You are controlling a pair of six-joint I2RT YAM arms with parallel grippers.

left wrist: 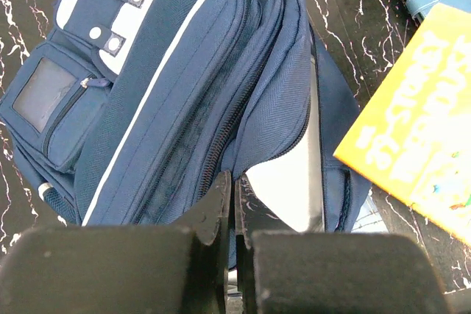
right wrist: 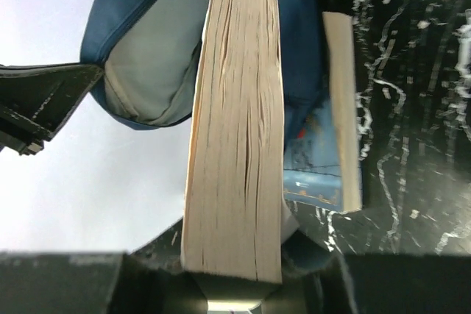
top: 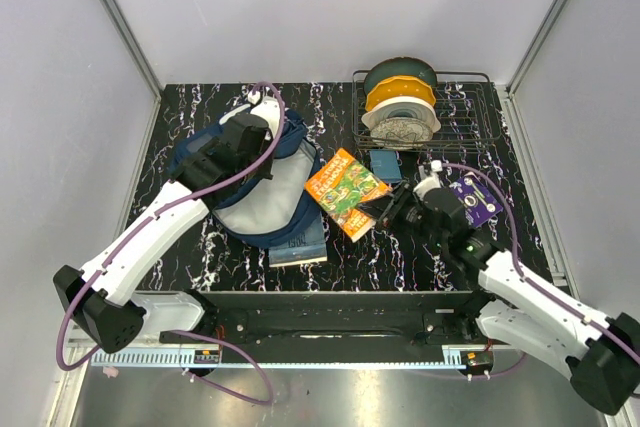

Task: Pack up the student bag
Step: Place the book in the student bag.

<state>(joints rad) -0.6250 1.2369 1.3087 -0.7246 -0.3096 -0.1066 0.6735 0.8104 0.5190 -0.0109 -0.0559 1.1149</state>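
Black marbled counter (top: 500, 237) carries your student bag (top: 262, 209), gaping open at 9 o'clock. At its 3 o'clock is the orange book (top: 345, 189), clamped in your right pincer (right wrist: 232, 277). Your left pincer (left wrist: 233, 182) is pinched tight on the bag's rim.

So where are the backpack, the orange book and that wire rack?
Backpack (left wrist: 184, 71): left wrist view, striped front panel.
Orange book (top: 345, 190): top view, middle of cover.
Wire rack (top: 466, 112): top view, bare right-hand grid.
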